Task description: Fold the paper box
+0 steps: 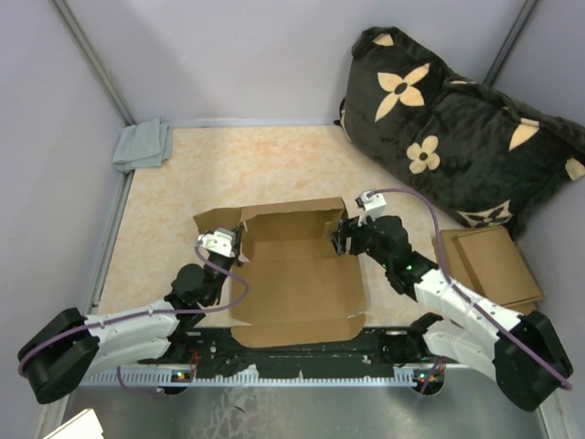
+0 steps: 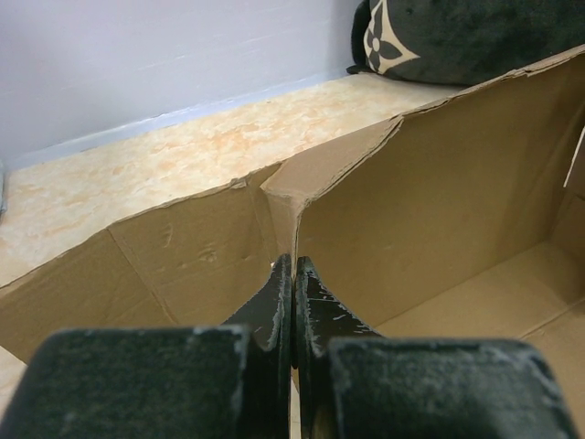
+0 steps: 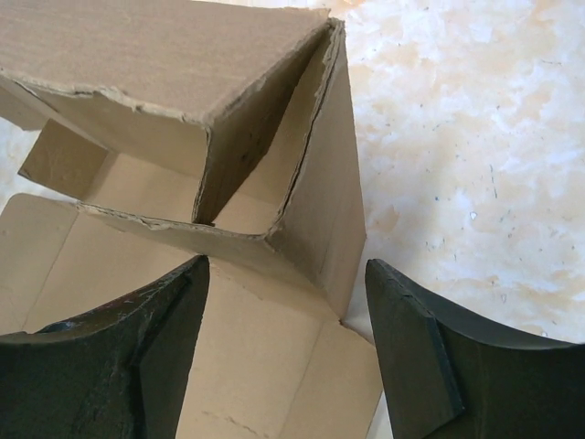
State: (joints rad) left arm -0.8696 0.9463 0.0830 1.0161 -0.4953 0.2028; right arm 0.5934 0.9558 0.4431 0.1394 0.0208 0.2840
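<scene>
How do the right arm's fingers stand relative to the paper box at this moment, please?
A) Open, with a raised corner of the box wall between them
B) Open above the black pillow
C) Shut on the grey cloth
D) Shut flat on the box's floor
A: in the right wrist view the right fingers are spread wide apart, and an upright corner of the paper box stands in the gap between them.

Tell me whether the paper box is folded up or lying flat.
Partly folded. The paper box has its far wall and corner flaps standing, while its base and near flap lie flat on the table.
</scene>
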